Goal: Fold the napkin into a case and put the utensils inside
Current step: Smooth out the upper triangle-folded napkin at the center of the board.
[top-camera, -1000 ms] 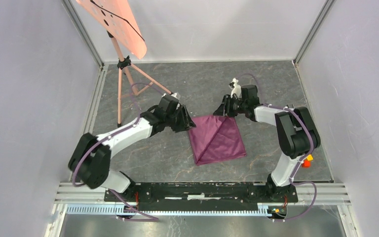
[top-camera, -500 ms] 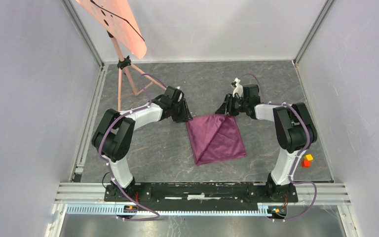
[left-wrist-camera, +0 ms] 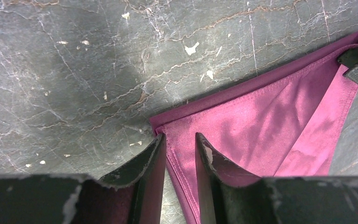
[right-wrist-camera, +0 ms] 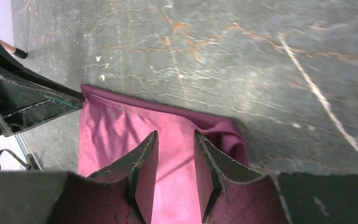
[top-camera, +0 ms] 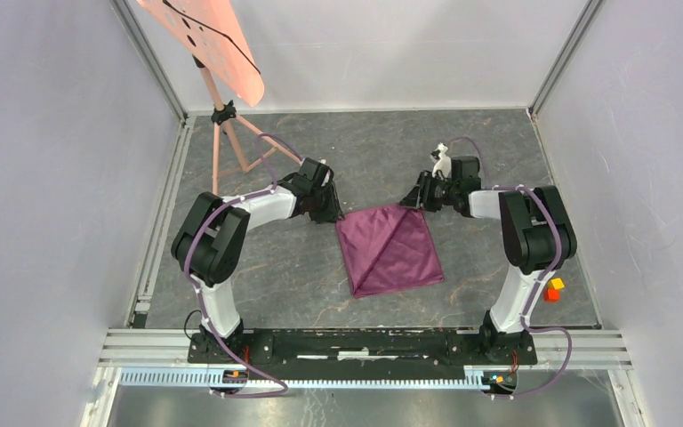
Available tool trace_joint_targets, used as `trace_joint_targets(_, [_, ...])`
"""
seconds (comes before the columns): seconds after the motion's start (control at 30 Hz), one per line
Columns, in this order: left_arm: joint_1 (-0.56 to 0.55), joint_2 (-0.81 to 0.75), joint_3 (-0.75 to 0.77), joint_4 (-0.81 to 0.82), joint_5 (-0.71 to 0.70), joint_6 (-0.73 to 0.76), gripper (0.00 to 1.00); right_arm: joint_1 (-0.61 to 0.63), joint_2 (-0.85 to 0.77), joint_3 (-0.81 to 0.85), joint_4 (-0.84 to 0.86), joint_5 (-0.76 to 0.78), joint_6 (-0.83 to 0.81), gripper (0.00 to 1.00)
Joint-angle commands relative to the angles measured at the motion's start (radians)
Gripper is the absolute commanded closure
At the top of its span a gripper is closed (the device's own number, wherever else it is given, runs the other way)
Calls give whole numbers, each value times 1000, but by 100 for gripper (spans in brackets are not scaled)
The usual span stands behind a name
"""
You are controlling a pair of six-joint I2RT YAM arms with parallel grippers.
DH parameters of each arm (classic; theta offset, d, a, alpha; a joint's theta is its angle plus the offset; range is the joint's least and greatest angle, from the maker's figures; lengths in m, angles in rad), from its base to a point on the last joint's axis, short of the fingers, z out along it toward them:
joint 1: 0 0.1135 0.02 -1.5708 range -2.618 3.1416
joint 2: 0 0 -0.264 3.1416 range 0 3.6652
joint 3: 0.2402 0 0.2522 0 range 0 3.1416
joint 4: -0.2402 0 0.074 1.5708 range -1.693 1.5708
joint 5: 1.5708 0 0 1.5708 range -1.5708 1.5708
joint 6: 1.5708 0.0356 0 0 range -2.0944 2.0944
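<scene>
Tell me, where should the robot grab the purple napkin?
Probably by its two far corners, from above: the napkin lies mostly flat, so only its edges give something to pinch. The left hand and right hand sit over those corners.

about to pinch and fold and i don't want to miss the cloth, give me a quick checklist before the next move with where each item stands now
1. The left gripper is over a corner of the napkin: ok, its fingers straddle the hem at the far left corner.
2. The right gripper is over the other far corner: ok.
3. Jaws closed on cloth: not ok, both show a gap with cloth lying between.
4. The napkin lies flat on the table: not quite, one diagonal crease and the far right corner bunched up.
5. The utensils are within reach: cannot tell, none in any view.
</scene>
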Motion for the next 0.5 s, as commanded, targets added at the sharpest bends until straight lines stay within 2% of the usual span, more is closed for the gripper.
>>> trace_joint_targets(0.0, [6,16,-11,16,-23,40,64,-28,4,-19,32,0,-35,60])
trace_joint_targets(0.1, [6,12,-14,16,-19,38,65,-28,-2,18,-23,9,-60,60])
trace_joint_targets(0.27, [6,-7,-20,10,-19,39,65,-28,-138,24,-70,20,-76,56])
trace_joint_targets(0.47, [6,0,-25,16,-12,31,65,-28,-117,2,7,-29,-21,56])
